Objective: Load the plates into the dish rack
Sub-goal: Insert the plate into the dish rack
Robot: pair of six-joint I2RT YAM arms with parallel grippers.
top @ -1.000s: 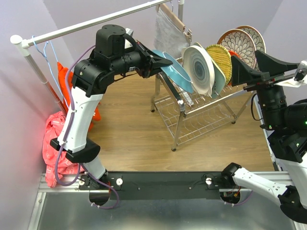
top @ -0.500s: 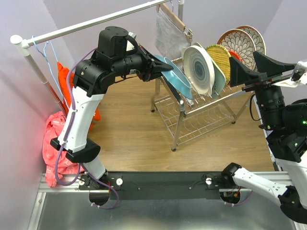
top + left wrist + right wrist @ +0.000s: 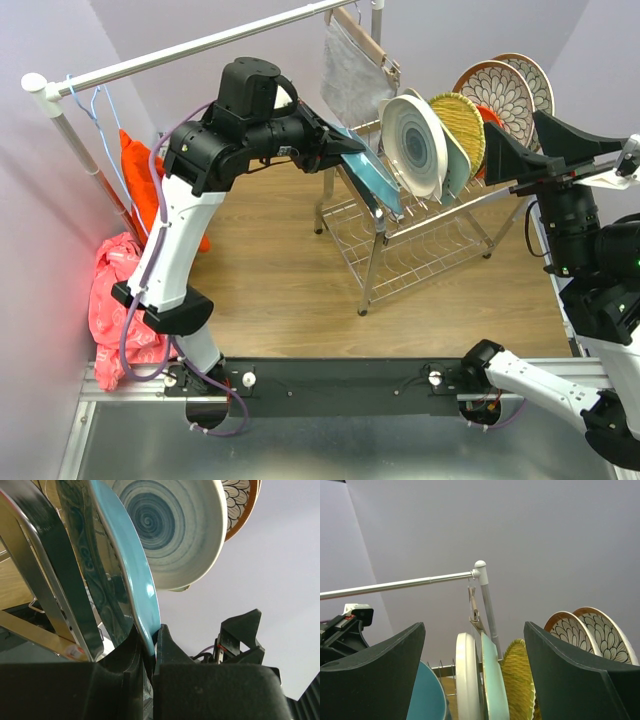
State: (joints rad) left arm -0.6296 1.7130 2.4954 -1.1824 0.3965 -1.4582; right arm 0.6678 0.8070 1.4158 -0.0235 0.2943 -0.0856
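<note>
Shiny wire formed the dish rack, and its upper tier held a row of plates standing on edge. A white-grey swirl plate stood toward the left, with a yellow woven plate further right. Two brown-rimmed floral plates stood at the far right end.

At the left end of the row, a teal plate leaned against the rack's top frame. Its rim was pinched between the fingers of the left gripper. The right gripper hung at the right of the rack, its fingers spread wide with nothing between them.

Whether the teal plate's lower edge sat between the prongs could not be told, since the plate itself covered that spot. A pale green plate showed only as a thin edge between the swirl plate and the woven one. A sliver of an orange plate peeked out beside the right gripper's finger, and the rest of it was hidden.
</note>
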